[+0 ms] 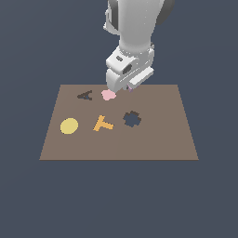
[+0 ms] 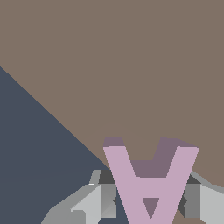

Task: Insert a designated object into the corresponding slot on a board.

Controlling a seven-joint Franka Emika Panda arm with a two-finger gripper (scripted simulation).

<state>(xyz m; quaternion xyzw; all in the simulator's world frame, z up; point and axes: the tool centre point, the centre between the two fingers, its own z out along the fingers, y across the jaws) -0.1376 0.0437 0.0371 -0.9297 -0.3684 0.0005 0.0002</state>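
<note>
lilac A (image 2: 151, 183) | clamped in pincer (image 2: 148, 203) | over brown board (image 1: 153, 139) edge | dark floor (image 1: 28, 195)

No printed text, label, brand or number can be read anywhere. The only letter-like signs are the shapes of the pieces themselves: a lilac block (image 2: 151, 188) cut as the letter A (seen upside down in the wrist view), a dark cutout (image 1: 85, 95) in the form of an A on the brown board (image 1: 162, 135), and an orange piece (image 1: 103, 123) shaped like a T lying on that board.
</note>
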